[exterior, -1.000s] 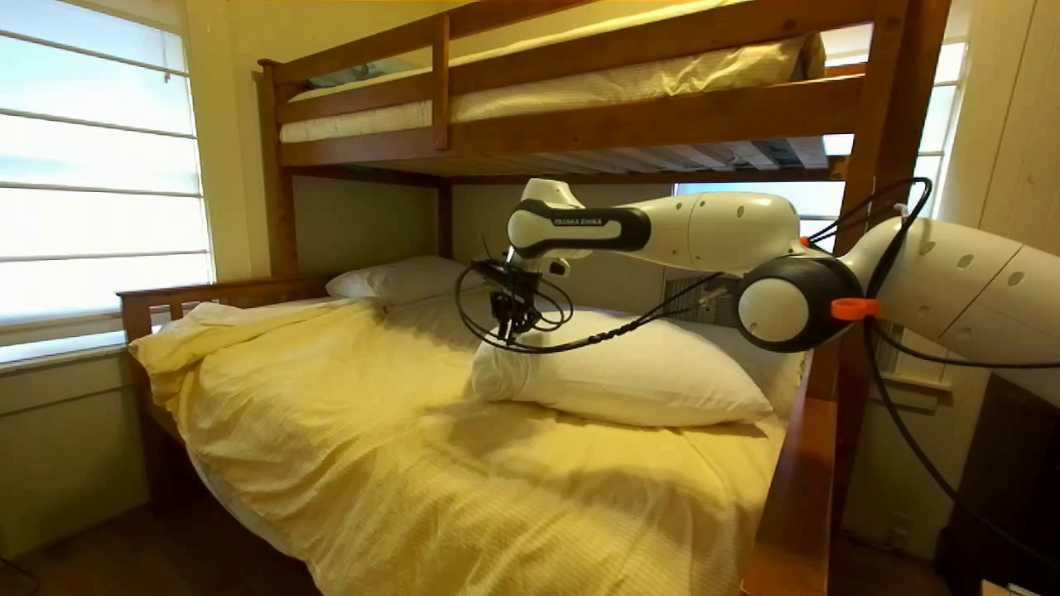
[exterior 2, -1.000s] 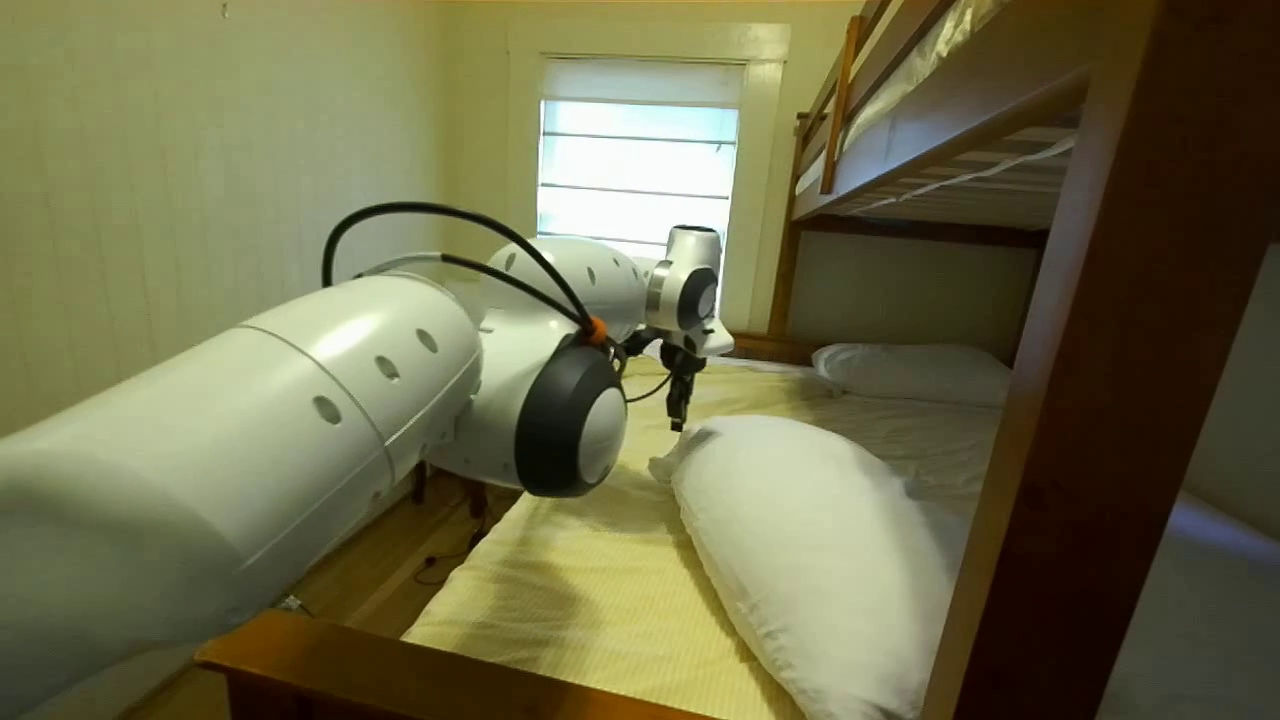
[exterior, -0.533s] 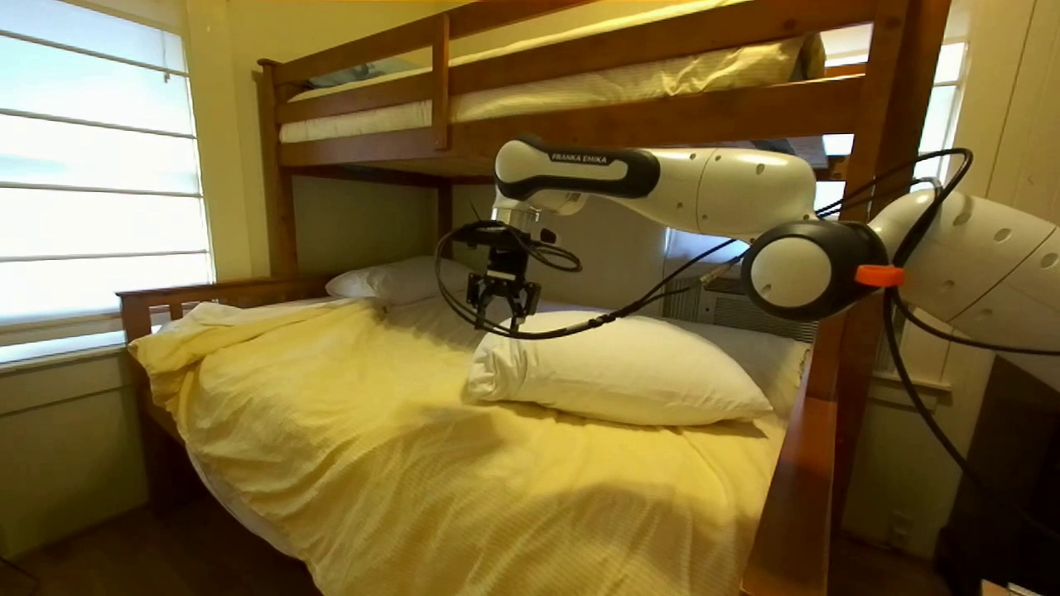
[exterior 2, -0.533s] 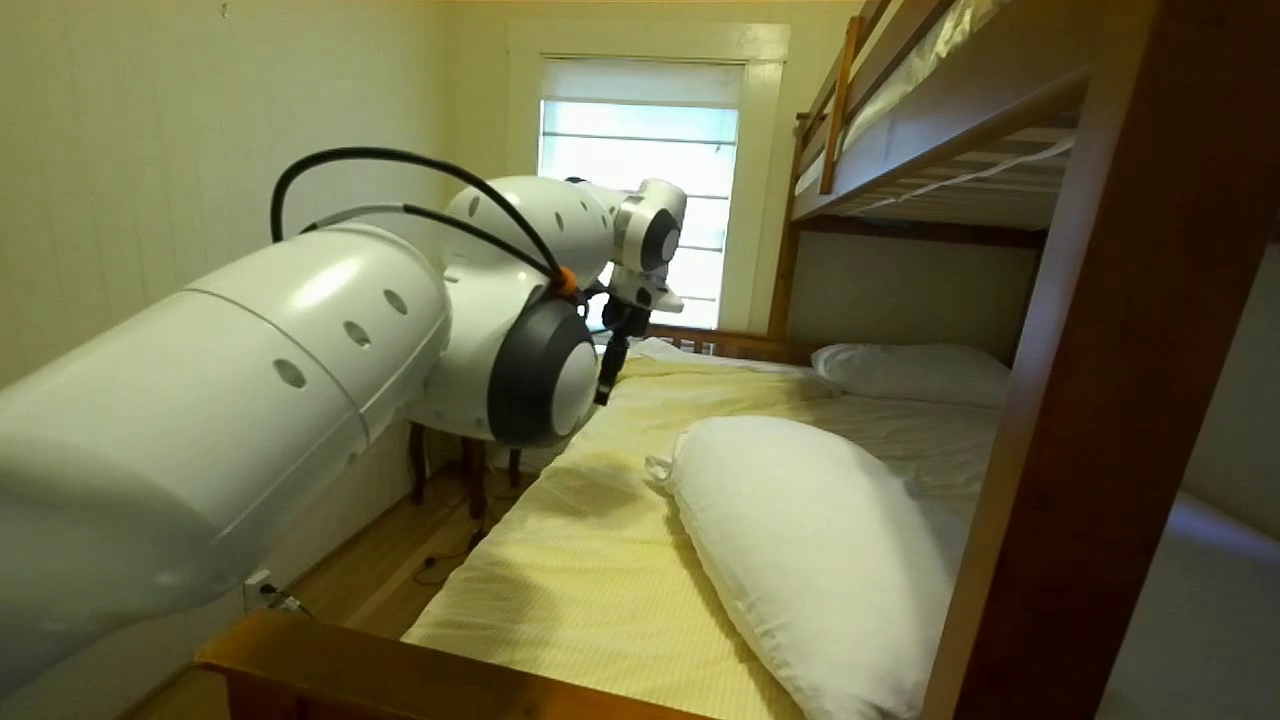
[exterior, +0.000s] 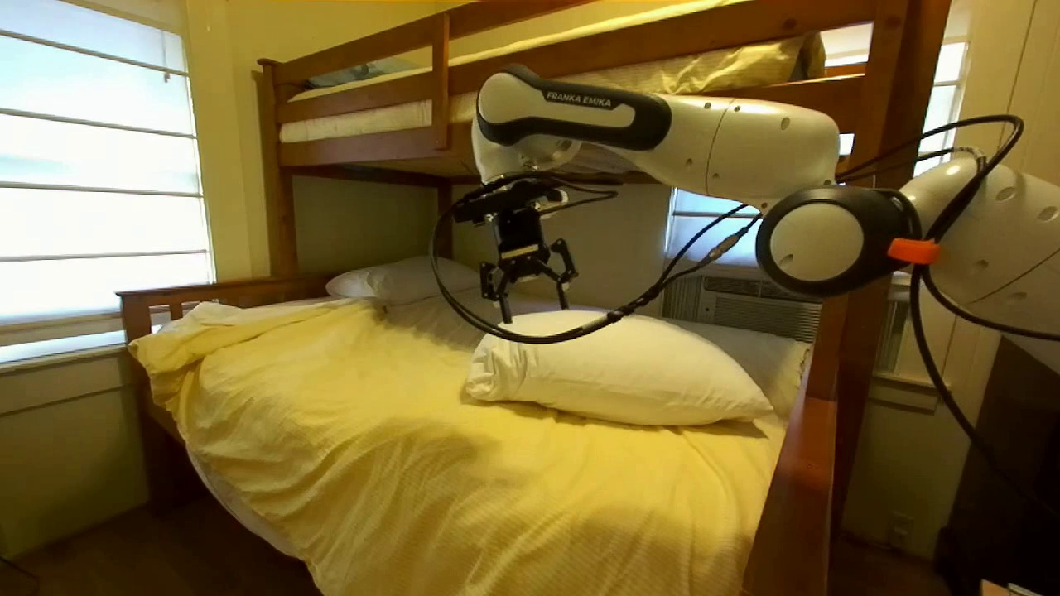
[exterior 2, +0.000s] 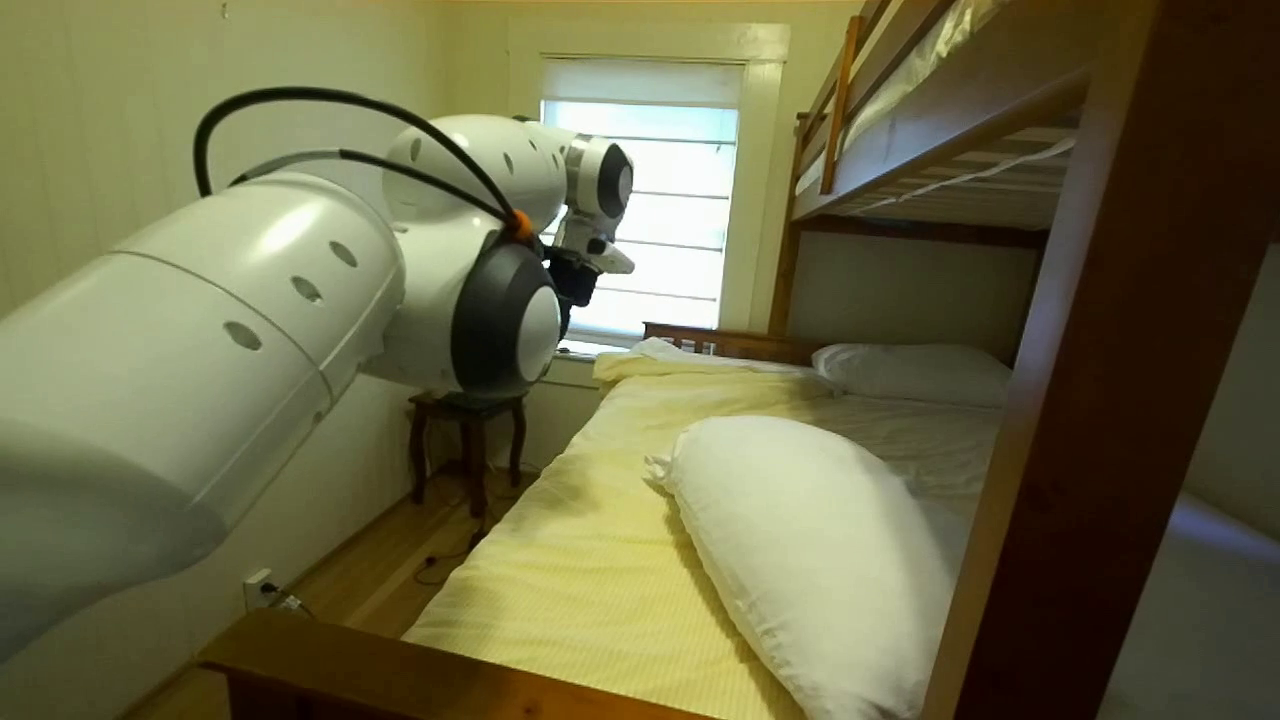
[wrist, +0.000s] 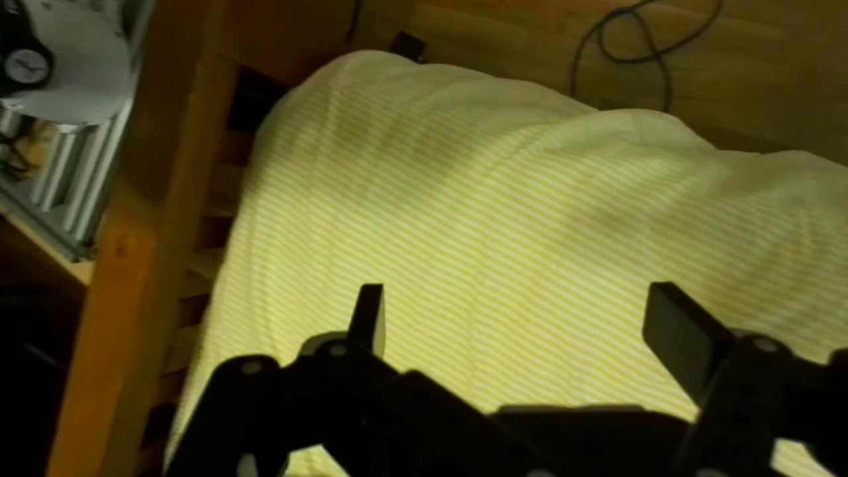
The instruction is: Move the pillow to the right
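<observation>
cream-white pillow (exterior: 621, 372), the big puffy one, was lying on the yellow bedspread (exterior: 373, 447) on the bottom level of the wooden bunk bed (exterior: 356, 149). in an exterior view it sat toward the right end, near the end rail (exterior: 797, 488), with its gathered end facing left. some pale bedding (exterior: 770, 352) poked out behind it. jaws were spread wide apart, up in the air over the bed and apart from the pillow. wrist view had the bedspread's thin stripes showing between them, plus wooden floor (wrist: 768, 86) with a looped dark cable (wrist: 656, 56) on it up top. the white franka arm (exterior: 745, 149) reached in from the right in an exterior view, with a black cable (exterior: 530, 338) drooping in a big loop near the jaws. a flatter pale pillow (exterior: 414, 280) was at the bed's far end, well apart from the big one, and an air conditioner (exterior: 755, 313) showed behind the bed.
</observation>
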Available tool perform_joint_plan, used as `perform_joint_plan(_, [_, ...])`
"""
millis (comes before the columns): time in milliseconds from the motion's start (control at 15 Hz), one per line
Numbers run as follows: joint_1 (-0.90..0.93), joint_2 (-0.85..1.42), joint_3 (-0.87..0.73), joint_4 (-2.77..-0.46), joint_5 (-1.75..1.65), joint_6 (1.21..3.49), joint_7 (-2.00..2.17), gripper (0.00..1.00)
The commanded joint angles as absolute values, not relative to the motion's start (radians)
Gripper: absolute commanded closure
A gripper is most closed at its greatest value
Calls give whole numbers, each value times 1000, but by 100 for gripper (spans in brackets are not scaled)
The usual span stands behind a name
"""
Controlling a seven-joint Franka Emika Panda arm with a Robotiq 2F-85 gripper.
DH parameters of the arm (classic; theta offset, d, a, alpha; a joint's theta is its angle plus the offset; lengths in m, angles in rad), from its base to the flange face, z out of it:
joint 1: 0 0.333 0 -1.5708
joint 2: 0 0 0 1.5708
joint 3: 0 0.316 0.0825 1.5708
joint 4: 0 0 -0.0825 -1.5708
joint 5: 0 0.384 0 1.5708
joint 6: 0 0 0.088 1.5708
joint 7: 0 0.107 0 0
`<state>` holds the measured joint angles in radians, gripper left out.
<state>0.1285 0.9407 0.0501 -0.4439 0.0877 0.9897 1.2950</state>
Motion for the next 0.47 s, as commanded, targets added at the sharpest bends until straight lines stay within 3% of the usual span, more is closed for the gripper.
perform_joint_plan(0, [144,918,26,-465,86,960,1297,0])
perform_joint_plan(400, [152,948,13,-401,76,901,1305,0])
